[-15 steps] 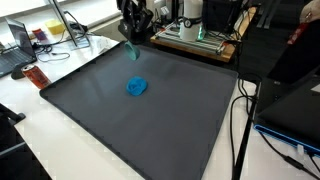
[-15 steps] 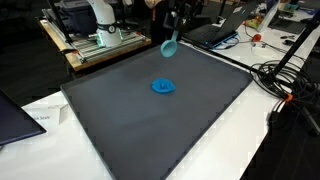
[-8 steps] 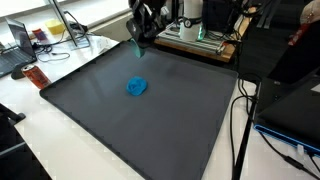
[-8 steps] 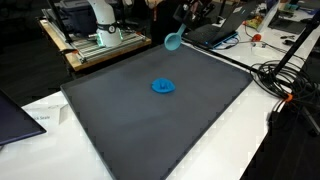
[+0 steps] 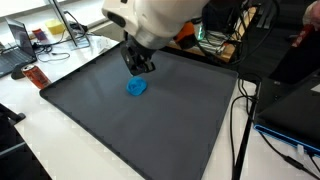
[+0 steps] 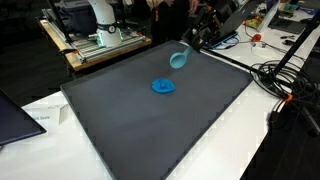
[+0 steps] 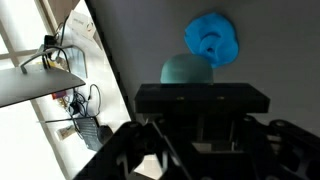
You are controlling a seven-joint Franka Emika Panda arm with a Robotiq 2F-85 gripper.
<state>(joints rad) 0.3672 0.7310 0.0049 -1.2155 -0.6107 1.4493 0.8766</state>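
Tool (image 6: 193, 44) lowered, gripping one teal scoop (image 6: 178, 60); one blue lump (image 6: 163, 86).

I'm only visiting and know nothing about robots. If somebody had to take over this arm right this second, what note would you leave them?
Gripper: shut on the teal scoop, with the bowl hanging below the jaws.
Things: the scoop is held in the air over the dark mat. The blue lump lies on the mat close by, apart from the scoop.
Done: the scoop is gripped and off the mat.
Left: the scoop is not yet set down, and the blue lump is untouched.
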